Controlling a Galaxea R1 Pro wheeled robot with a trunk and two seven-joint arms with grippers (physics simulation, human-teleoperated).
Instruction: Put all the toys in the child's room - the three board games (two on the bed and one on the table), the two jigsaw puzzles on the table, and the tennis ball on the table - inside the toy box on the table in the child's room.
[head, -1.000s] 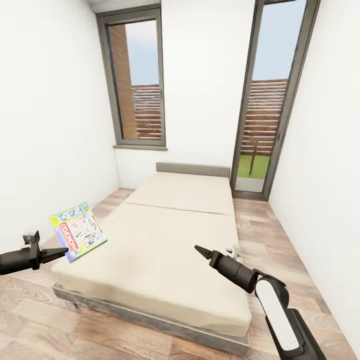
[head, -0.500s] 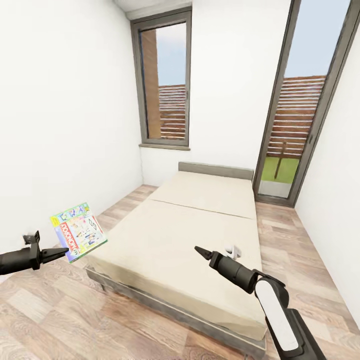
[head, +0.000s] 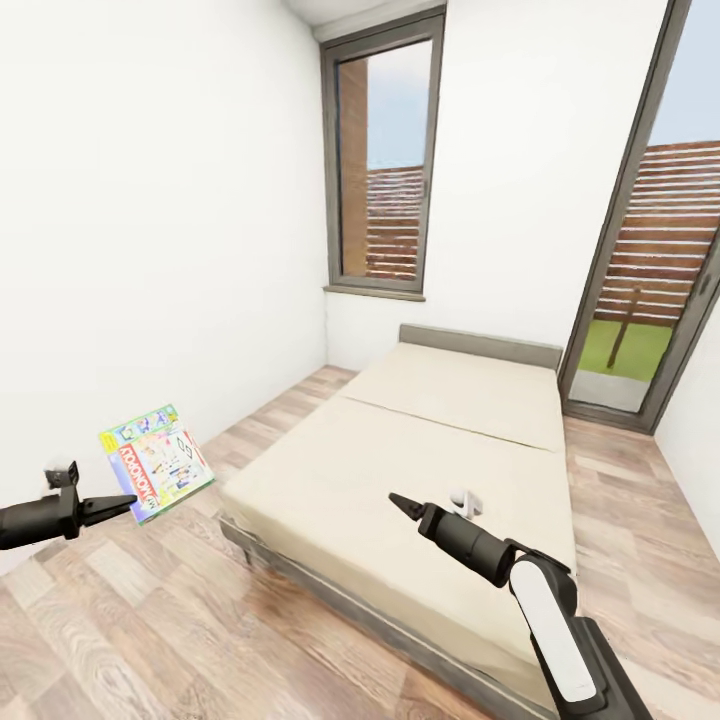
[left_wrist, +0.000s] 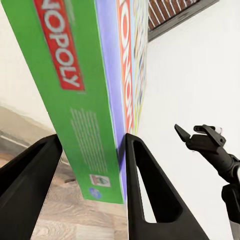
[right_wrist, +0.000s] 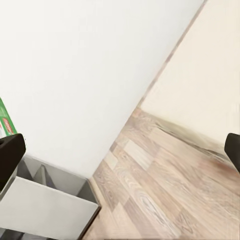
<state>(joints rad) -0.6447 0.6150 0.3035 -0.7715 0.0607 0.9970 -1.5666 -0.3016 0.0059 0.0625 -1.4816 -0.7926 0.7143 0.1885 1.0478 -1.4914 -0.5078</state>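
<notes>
Head view. The left gripper (head: 128, 501) sits at 8 o'clock in the frame, its jaws closed on the lower corner of the board game (head: 156, 462), a green-edged multicolour box lettered Monopoly. The box is held on edge, tilted, clear of the floor (head: 200, 600) and of the bed (head: 430, 460); this carrying posture is judged to suit transport toward the toy box. The right gripper (head: 401, 503) reaches out at 6 o'clock over the bed's near part with nothing between its jaws; how wide they stand cannot be told here. The small white piece just beside it is part of the gripper itself. The mattress is bare. The window (head: 385, 165) stands at 12 o'clock, the glazed door (head: 650, 240) at 2 o'clock.

Left wrist view. Both fingers (left_wrist: 145, 190) press the box's two broad faces, the green edge (left_wrist: 75, 100) between them; the grip looks firm. The right gripper (left_wrist: 184, 135) shows beyond, against the white wall.

Right wrist view. The two fingertips (right_wrist: 10, 155) sit at opposite borders, so the jaws stand wide apart and empty. A grey open shelf unit (right_wrist: 45, 200) stands against the wall on the wood floor, with the bed's edge (right_wrist: 210, 95) nearby. It is judged an obstacle to skirt.
</notes>
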